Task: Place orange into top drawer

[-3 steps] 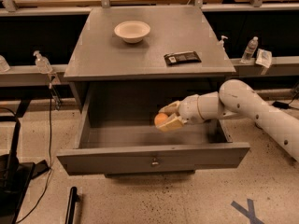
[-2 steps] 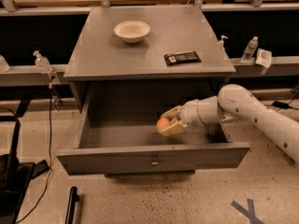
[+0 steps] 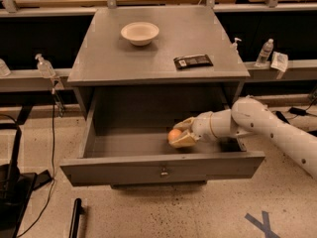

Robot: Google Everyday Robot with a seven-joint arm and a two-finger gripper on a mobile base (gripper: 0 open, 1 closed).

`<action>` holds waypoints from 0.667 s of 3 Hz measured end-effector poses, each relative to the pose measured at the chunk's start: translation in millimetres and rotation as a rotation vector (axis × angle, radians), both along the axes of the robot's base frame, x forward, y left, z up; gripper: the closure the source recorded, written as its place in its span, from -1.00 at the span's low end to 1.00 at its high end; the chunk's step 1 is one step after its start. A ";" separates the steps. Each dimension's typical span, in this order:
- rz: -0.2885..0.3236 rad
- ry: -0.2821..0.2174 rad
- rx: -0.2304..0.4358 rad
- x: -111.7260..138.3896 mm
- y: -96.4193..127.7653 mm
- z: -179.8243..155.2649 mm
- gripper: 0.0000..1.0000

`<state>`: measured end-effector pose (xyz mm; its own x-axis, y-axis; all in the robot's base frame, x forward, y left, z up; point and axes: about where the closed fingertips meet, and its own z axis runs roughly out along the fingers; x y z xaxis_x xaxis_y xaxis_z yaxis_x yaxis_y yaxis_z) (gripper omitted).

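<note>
The top drawer point(image 3: 161, 168) of the grey cabinet is pulled wide open, its flat front panel with a small metal knob facing me. My gripper point(image 3: 179, 134) reaches in from the right on a white arm and sits low inside the drawer, near its floor and right of the middle. It is shut on the orange point(image 3: 174, 134), a small round fruit that shows between the tan fingers point(image 3: 184, 140).
On the cabinet top point(image 3: 114, 63) stand a cream bowl point(image 3: 139, 32) and a dark flat packet point(image 3: 193, 61). Bottles point(image 3: 264, 52) stand on the side ledges left and right. A black stand point(image 3: 12, 182) and cables lie on the floor at left.
The gripper with the orange has gone lower into the drawer, toward its floor and slightly toward the front.
</note>
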<state>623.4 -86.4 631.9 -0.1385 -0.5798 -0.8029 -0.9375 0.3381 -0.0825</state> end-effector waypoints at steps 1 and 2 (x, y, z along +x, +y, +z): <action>-0.013 -0.023 -0.002 0.8 -1.2 -1.5 1.00; -0.007 -0.019 0.000 0.3 2.1 -2.8 0.47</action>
<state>623.7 -84.3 629.0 -0.1271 -0.5789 -0.8054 -0.9333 0.3448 -0.1005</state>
